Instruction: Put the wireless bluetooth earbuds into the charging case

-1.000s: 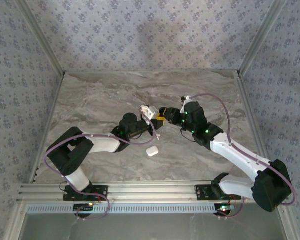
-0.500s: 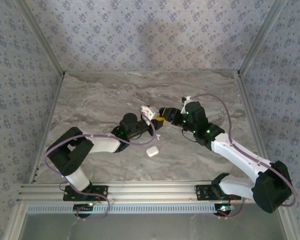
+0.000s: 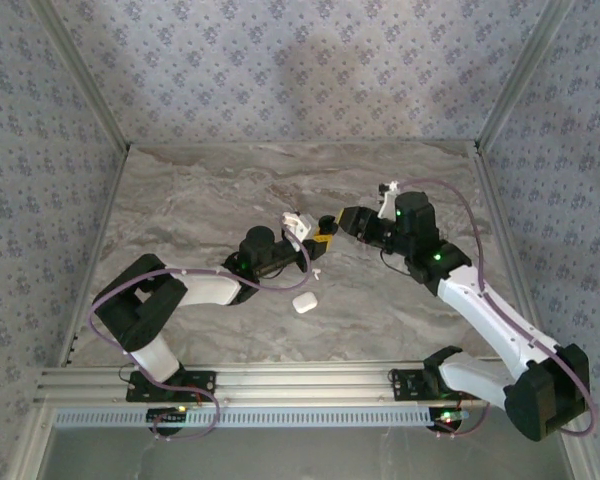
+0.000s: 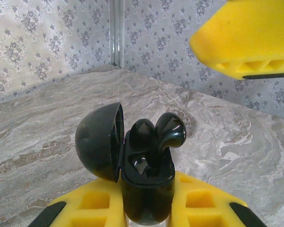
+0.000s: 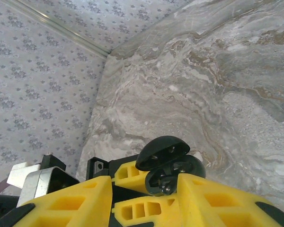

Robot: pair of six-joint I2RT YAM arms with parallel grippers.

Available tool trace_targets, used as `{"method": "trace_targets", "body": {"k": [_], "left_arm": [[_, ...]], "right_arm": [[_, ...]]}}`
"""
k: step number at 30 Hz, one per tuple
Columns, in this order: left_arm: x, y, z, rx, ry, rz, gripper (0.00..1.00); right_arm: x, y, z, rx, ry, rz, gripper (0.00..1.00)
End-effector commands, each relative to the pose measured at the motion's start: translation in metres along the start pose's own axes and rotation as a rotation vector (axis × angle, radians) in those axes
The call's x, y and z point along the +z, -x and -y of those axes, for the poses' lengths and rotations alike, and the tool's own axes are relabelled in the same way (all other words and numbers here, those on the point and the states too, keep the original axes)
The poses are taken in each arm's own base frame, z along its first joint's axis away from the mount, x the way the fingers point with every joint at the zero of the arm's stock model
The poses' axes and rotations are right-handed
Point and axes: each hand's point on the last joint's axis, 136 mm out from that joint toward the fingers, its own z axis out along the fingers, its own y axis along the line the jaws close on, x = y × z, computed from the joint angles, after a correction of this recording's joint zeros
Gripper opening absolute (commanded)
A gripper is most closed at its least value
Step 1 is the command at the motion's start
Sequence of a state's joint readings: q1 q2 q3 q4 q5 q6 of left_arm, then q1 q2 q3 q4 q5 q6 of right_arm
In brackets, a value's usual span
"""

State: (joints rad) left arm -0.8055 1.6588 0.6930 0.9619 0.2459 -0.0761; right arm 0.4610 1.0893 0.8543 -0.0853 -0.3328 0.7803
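My left gripper [image 4: 146, 210] is shut on a black charging case [image 4: 146, 189], held upright with its round lid [image 4: 97, 142] swung open. One black earbud [image 4: 168, 132] stands in the case, its head sticking up above the rim. The same case [image 5: 180, 177] appears between my right gripper's yellow fingers [image 5: 213, 198]. My right gripper [image 3: 340, 218] is open, just right of the case [image 3: 326, 222], touching nothing. A glossy white charging case [image 3: 303, 303] lies on the table below the left gripper [image 3: 320, 238]. A tiny white earbud [image 3: 317, 270] lies between them.
The marble table [image 3: 200, 200] is walled by patterned panels at the back and both sides. An aluminium rail [image 3: 280, 380] runs along the near edge. The left arm [image 3: 210, 285] lies low across the table's left half.
My right gripper has pulled back to the right, off the black case, leaving a small gap. The left gripper and the case have stayed put.
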Motion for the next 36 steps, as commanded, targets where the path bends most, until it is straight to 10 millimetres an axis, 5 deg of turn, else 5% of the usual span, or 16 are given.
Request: {"method": "trace_targets", "body": {"k": [1,36], "left_arm": [[0.0,0.028,0.008,0.031,-0.027,0.067,0.12],[-0.004,0.029,0.009,0.037,-0.028,0.064,0.12]], "right_arm": [[0.004,-0.003,-0.013,0.005,0.059,-0.057,0.4],[0.021,-0.016,-0.014,0.017,0.104,-0.131,0.35]]}}
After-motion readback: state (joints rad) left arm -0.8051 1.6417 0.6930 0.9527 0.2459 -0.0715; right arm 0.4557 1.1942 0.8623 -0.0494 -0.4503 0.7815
